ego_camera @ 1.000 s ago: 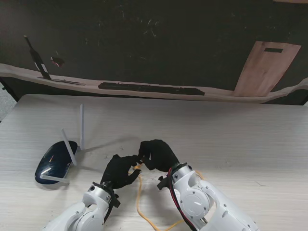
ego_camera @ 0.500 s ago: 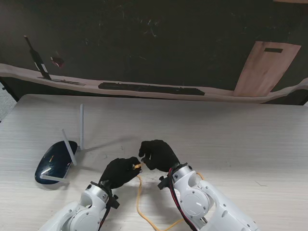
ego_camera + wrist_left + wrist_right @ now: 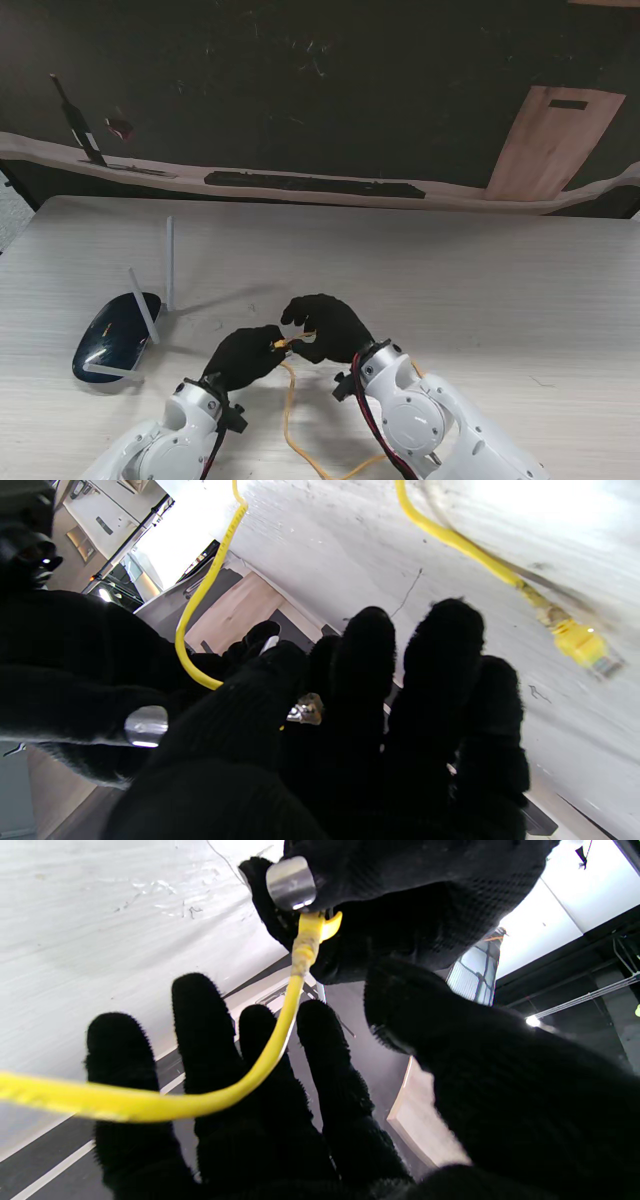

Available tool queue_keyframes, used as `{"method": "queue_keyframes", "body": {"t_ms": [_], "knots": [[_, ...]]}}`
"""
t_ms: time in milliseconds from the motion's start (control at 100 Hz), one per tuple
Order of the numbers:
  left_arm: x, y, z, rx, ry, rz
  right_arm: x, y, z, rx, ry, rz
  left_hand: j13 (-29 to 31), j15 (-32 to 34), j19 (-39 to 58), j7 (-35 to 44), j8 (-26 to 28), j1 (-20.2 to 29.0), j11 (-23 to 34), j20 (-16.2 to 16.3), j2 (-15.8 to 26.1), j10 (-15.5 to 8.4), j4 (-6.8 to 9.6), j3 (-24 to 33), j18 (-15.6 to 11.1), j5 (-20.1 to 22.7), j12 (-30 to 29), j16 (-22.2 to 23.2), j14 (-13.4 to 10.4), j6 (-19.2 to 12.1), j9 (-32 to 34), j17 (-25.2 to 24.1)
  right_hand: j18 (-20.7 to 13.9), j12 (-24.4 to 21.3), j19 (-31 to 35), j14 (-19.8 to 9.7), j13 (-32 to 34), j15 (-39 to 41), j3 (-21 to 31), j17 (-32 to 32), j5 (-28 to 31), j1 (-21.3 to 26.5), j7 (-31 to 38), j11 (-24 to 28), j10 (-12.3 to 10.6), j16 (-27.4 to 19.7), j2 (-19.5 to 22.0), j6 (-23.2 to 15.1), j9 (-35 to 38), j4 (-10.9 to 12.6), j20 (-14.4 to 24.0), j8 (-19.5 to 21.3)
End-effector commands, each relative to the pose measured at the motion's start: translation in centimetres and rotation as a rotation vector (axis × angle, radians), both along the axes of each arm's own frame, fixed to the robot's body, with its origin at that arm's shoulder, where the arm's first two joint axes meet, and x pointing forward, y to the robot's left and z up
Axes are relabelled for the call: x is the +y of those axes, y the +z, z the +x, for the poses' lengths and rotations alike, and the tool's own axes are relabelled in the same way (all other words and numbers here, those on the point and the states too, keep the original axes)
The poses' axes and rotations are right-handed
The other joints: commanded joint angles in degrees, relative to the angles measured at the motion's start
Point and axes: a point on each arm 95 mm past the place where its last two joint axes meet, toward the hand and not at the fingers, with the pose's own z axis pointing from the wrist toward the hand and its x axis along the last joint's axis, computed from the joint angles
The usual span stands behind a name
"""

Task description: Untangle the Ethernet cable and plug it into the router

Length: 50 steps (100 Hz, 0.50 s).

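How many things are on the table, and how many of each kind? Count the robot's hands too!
Router: 1
Yellow Ethernet cable: 1
Robot hands, in black gloves: 2, the left hand and the right hand
Total: 4

White arms (black-gloved robot hands (image 3: 243, 357))

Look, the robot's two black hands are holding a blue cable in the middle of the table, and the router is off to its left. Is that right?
Not quite: the cable is yellow, not blue. The stand view shows it, and both wrist views do too. Also, only the left hand holds it mid-table; the right hand is open beside it. The router does lie to the robot's left.
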Motion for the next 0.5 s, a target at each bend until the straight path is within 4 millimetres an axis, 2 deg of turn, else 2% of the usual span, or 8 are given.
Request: {"method": "queue_keyframes", "body": {"t_ms": [0, 60, 90, 160, 210, 270, 390, 490], "knots": [[-0.2, -0.1, -0.4, 0.017, -0.004, 0.014, 0.3, 0.0, -0.7, 0.014, 0.017, -0.003, 2.8, 2.5, 3.7, 2.6, -0.4, -0.1, 1.6, 2.3, -0.1, 0.1, -1.04, 3.2, -0.5, 2.6, -0.2, 0.4, 5.9, 0.3, 2.4, 0.5, 1.4, 0.5, -2.2, 0.4, -2.3, -1.9, 0.0, -2.2, -2.5, -0.9, -2.3, -1.1, 1.8, -1.1, 0.4, 1.3, -3.0, 1.4, -2.1, -0.5], [-0.2, 0.0, -0.4, 0.016, 0.006, 0.013, 0.5, 0.1, -1.0, 0.021, 0.014, -0.001, 2.8, 2.6, 3.8, 2.5, -0.5, -0.1, 1.8, 2.3, -0.3, 0.1, -1.05, 3.4, -0.4, 2.6, -0.1, 0.4, 5.9, 0.3, 2.4, 0.7, 2.0, 0.7, -2.9, 0.4, -3.6, -2.6, 0.1, -2.3, -4.1, -0.5, -3.3, -0.9, 2.1, -1.1, 0.3, 1.7, -5.0, 1.5, -2.9, -0.8], [-0.2, 0.0, -0.4, 0.017, 0.010, 0.009, 0.6, 0.1, -1.2, 0.032, 0.010, 0.003, 2.8, 2.7, 3.8, 2.5, -0.5, -0.1, 1.9, 2.3, -0.3, 0.1, -1.04, 3.4, -0.4, 2.5, -0.1, 0.4, 5.9, 0.4, 2.4, 0.7, 4.0, 0.9, -2.7, 0.6, -4.5, -2.6, 0.1, -2.2, -5.3, 0.2, -3.5, -0.6, 2.0, -0.9, 0.4, 1.5, -6.1, 1.6, -3.2, -0.7], [-0.2, 0.1, -0.4, 0.016, 0.020, 0.000, 0.8, 0.1, -1.6, 0.057, 0.001, 0.007, 2.8, 2.9, 3.8, 2.5, -0.5, -0.1, 2.1, 2.4, -0.4, 0.1, -1.00, 3.5, -0.4, 2.6, 0.0, 0.5, 5.9, 0.5, 2.4, 0.6, 4.7, 1.2, -0.7, 0.7, -4.9, -2.1, 0.4, 1.0, -7.8, 1.7, -2.9, 0.1, 1.7, -0.3, 0.6, 0.7, -8.1, 1.9, -2.8, -0.2], [-0.2, 0.1, -0.4, 0.017, 0.023, -0.002, 0.9, 0.0, -1.7, 0.061, 0.000, 0.000, 2.8, 3.0, 3.9, 2.5, -0.5, -0.1, 2.2, 2.4, -0.4, 0.1, -0.99, 3.5, -0.4, 2.5, 0.0, 0.5, 5.8, 0.5, 2.4, 0.6, 4.7, 1.5, 3.0, 0.4, -2.7, 0.4, 0.8, 5.3, -9.4, 3.1, -1.5, 0.7, 1.4, 0.7, 1.0, 0.1, -8.8, 2.3, -1.3, 0.7], [-0.2, 0.2, -0.4, 0.018, 0.024, -0.003, 1.0, -0.2, -1.8, 0.052, 0.005, -0.018, 2.9, 3.0, 3.9, 2.6, -0.5, -0.1, 2.2, 2.4, -0.4, 0.0, -0.97, 3.6, -0.4, 2.5, 0.1, 0.5, 5.8, 0.5, 2.3, 0.6, 4.7, 1.7, 13.3, -1.0, 1.8, 5.7, 1.4, 12.8, -10.5, 4.3, 1.2, 1.7, 0.7, 2.2, 1.5, -2.2, -8.3, 2.6, 3.1, 2.2], [-0.2, 0.4, -0.3, 0.026, 0.020, -0.010, 0.9, -0.6, -1.6, -0.037, 0.014, -0.065, 2.5, 3.0, 3.8, 2.6, -0.4, -0.1, 2.4, 2.4, -0.2, -0.1, -0.93, 3.5, -0.5, 2.3, 0.2, 0.5, 5.7, 0.3, 2.1, 0.5, -4.5, 2.3, 31.2, -2.7, 9.3, 21.8, 2.4, 24.5, -8.7, 5.2, 5.5, 3.7, -0.2, 6.2, 1.3, -5.8, -4.9, 2.7, 9.2, 4.4], [-0.3, 0.6, -0.4, 0.045, 0.006, -0.018, 0.8, -0.8, -1.2, -0.137, 0.018, -0.084, 2.1, 2.9, 3.5, 2.6, -0.4, 0.0, 2.3, 2.3, -0.1, -0.1, -0.87, 3.3, -0.6, 2.1, 0.2, 0.5, 5.6, 0.2, 1.7, -0.1, -10.2, 2.7, 40.8, -5.2, 14.1, 31.4, 3.4, 32.2, -5.2, 4.9, 6.7, 5.2, -0.5, 7.3, 1.0, -5.7, -0.5, 2.7, 11.9, 4.9]]}}
